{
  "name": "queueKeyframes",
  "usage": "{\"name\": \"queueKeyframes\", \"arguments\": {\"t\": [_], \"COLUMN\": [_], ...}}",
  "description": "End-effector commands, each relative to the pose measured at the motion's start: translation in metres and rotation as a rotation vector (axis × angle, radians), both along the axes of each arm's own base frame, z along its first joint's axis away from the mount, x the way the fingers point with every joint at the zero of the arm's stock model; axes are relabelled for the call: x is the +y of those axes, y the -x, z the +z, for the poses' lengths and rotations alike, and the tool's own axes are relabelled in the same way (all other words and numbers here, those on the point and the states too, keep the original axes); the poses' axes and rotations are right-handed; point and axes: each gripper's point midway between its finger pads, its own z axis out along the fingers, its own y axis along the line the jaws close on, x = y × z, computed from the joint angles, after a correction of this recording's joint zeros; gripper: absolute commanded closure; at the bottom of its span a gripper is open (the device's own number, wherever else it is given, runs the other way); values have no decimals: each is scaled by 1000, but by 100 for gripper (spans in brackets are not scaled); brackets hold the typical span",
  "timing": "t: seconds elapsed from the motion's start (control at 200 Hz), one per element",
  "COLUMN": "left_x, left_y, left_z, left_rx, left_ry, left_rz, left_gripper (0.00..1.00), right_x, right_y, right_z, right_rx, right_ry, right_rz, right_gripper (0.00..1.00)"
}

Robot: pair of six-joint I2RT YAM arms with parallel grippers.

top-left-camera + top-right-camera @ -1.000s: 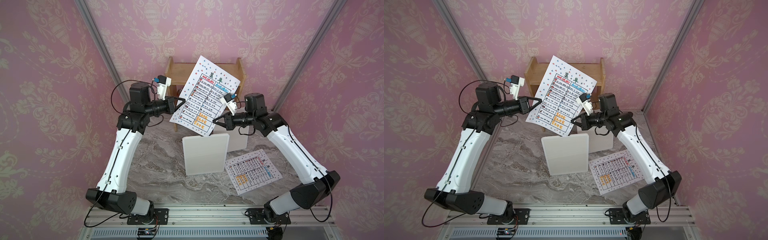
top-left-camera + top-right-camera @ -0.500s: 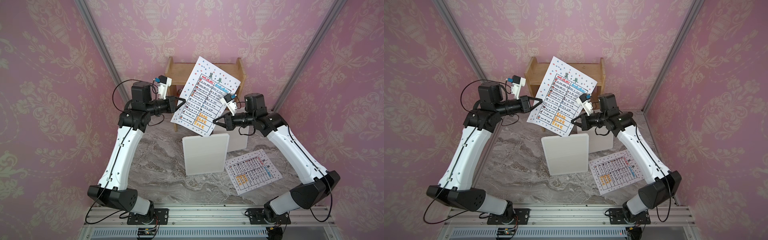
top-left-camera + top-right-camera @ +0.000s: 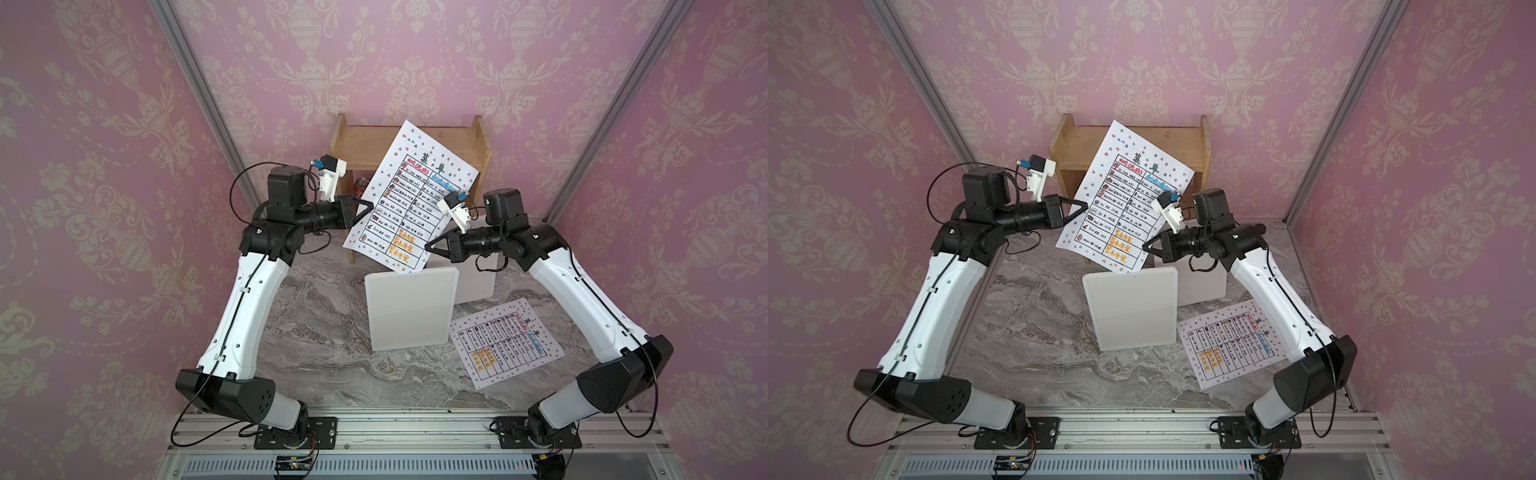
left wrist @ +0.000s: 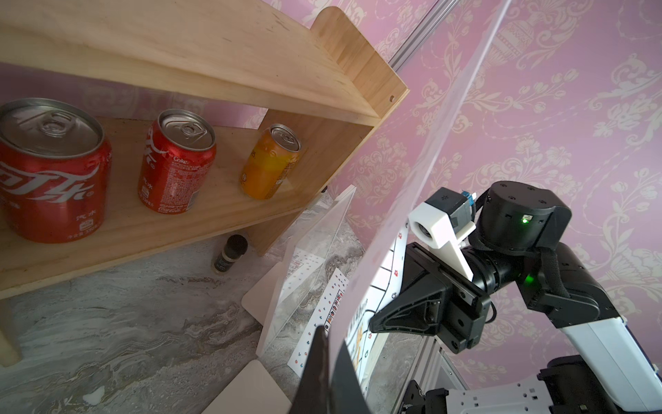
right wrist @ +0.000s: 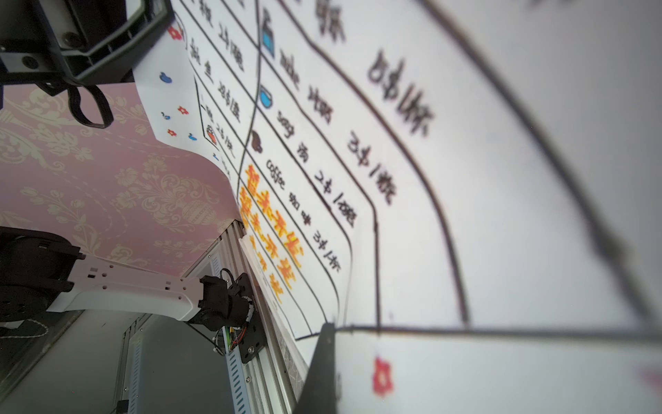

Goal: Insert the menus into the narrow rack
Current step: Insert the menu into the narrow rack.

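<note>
While both arms reach inward above the grey marble-patterned worktop (image 3: 316, 316), each gripper is clamped on one white paper menu with a black-ruled table, green title characters and orange text (image 3: 409, 199). The left gripper (image 3: 369, 205) pinches the sheet's left long edge about midway. The right gripper (image 3: 428, 246) pinches the opposite edge nearer the lower end. Both sets of jaws stand narrow, closed on the paper.

The held menu hangs in the air, printed side toward the front edge, with its top leaning to the right. Both wrist views show the sheet bowed. Its lowest corner meets the top edge of the white flat-panelled rack (image 3: 409, 309), which stands near the worktop's centre. Whether the corner has entered a slot cannot be told.

The second menu (image 3: 505, 343), of the same print, lies flat and face up toward the front right corner, just beside the rack.

At the rear edge stands a light wooden shelf (image 4: 215, 53). Its lower board carries two red drink cans (image 4: 175, 161) and one orange can (image 4: 268, 161).
</note>
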Motion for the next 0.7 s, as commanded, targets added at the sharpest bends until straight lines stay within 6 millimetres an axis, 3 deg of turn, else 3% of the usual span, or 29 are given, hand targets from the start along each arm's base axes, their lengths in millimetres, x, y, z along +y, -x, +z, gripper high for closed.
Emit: {"name": "queueKeyframes", "arguments": {"t": [0.0,0.38,0.695], "left_x": [-1,-4,-4], "left_y": [4,11,14], "left_z": [-1,-5,4], "left_rx": [5,-3,-13], "left_ry": [4,2,-2], "left_rz": [17,11,7], "left_gripper": [100,100,100], "right_x": [-3,-7,-8], "right_y": [1,1,2], "right_z": [2,4,4], "right_rx": [-7,-24,-21], "right_ry": [9,16,9], "right_rz": [-2,-13,-5], "right_gripper": [100,100,100]}}
